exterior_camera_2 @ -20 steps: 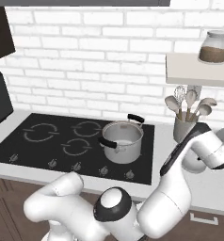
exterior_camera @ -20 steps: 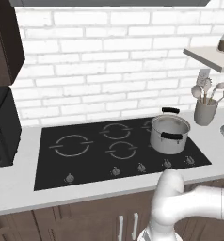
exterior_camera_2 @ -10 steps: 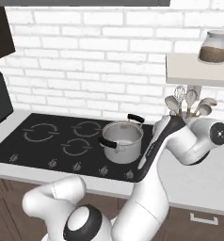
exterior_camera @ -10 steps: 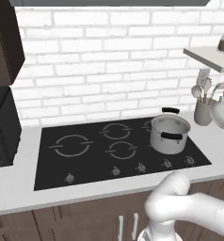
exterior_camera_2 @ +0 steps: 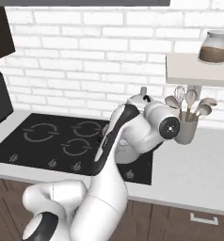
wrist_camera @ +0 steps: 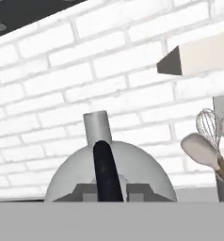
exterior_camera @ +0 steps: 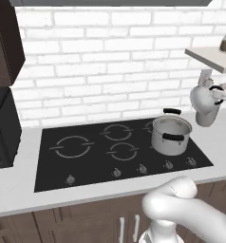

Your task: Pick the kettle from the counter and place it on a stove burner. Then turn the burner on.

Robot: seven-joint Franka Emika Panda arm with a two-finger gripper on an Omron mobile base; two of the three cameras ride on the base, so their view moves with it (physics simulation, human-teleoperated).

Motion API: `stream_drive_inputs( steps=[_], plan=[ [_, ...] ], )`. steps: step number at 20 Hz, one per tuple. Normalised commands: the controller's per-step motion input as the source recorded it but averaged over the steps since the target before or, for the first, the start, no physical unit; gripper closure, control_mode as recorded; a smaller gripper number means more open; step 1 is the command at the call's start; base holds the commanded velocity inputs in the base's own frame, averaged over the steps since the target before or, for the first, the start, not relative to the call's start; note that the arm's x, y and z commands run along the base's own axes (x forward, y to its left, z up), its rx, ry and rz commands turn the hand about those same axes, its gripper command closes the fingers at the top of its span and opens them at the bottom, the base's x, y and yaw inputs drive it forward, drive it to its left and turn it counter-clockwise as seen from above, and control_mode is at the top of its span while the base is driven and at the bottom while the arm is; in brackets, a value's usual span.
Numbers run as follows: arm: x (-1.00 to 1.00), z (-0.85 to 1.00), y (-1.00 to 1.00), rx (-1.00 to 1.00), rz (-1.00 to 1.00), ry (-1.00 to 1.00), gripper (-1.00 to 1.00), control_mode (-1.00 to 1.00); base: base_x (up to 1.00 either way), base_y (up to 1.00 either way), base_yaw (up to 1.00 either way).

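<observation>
I've got the kettle [wrist_camera: 109, 176] sitting right in front of the gripper [wrist_camera: 109, 190]: from the hand view its grey dome fills the space between the fingers, and its dark handle runs up the middle between them, so I read the jaws as closed on that handle. In the left base view the kettle [exterior_camera: 203, 102] hangs clear above the counter [exterior_camera: 225, 137], off the right end of the black glass cooktop [exterior_camera: 86, 161] and near the steel pot [exterior_camera: 170, 135], which sits on the cooktop's right side. From the right base view the kettle [exterior_camera_2: 138, 99] peeks above the arm. The largest burner ring [exterior_camera: 73, 146] lies at the cooktop's left, well apart from the kettle. A white brick wall backs everything; a shelf [exterior_camera_2: 198, 70] carries a jar [exterior_camera_2: 213, 47], and a utensil cup [exterior_camera_2: 186, 132] stands below it. I can't read any writing anywhere.
</observation>
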Motion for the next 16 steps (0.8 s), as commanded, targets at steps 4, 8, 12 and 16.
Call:
stream_drive_inputs(
  steps=[4,8,12,16],
  plan=[
    [0.00,0.82,1.00,-0.06,0.02,-0.03,1.00,-1.00,0.00,0.00,0.00],
    [0.00,0.46,1.00,-0.09,0.00,0.01,1.00,-1.00,0.00,0.00,0.00],
    [0.00,0.13,1.00,-0.09,0.00,0.10,1.00,-1.00,0.00,0.00,0.00],
    [0.00,0.00,1.00,-0.18,0.00,0.16,1.00,-1.00,0.00,0.00,0.00]
  ],
)
